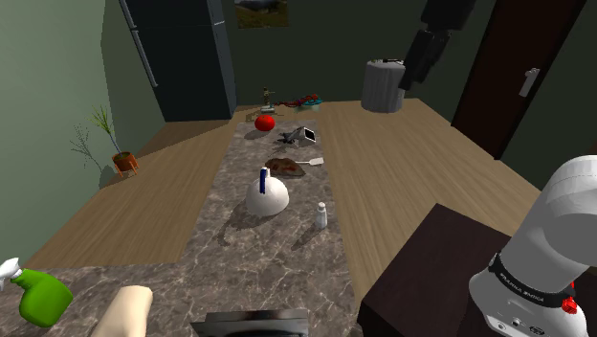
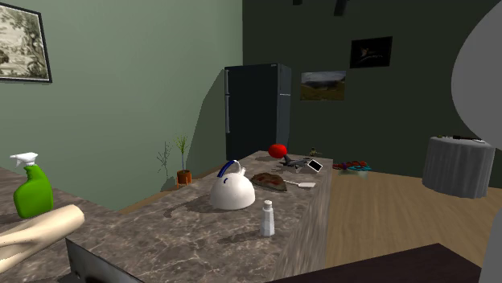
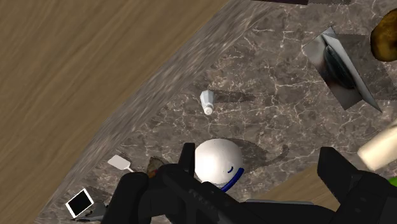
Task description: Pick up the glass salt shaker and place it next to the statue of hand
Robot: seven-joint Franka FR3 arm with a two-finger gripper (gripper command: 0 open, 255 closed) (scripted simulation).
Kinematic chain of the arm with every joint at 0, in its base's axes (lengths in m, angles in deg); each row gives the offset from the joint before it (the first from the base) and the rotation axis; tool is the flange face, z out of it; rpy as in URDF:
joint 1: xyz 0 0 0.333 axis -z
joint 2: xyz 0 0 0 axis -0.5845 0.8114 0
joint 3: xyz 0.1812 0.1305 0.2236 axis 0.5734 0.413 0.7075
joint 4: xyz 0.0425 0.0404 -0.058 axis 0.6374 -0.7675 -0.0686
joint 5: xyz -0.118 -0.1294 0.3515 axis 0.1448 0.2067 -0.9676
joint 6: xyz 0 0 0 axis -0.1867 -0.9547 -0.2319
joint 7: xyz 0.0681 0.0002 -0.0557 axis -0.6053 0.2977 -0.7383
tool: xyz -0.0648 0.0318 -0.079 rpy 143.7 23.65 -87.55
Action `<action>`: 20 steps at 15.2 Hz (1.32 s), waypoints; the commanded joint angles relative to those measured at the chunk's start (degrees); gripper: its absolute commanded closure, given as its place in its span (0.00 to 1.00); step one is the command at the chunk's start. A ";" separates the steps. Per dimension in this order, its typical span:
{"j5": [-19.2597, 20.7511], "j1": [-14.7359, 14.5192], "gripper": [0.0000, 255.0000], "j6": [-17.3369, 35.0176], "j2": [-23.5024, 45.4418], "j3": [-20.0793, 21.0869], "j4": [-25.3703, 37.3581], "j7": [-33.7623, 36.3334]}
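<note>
Wrist view: marble counter lies well below; judged step is the approach. White kettle mid-counter. Beige form, likely the hand statue, well apart from it. Gripper high, 2 fingers spread, holding nothing. Salt shaker upright near counter edge. Next: descend, centre over shaker.

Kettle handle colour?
Blue handle on a white kettle, clearest in the second exterior view.
</note>
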State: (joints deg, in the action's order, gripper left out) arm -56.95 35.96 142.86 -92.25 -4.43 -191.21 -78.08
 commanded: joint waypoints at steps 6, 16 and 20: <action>0.14 -0.39 0.00 10.28 2.61 0.69 -7.50 -1.61; 0.40 -1.10 0.00 32.52 15.14 1.96 -16.81 -4.55; 0.69 -1.23 0.00 41.72 22.86 2.43 -18.12 -5.56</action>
State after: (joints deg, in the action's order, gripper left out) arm -56.36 34.77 182.20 -71.52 -2.12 -209.28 -83.39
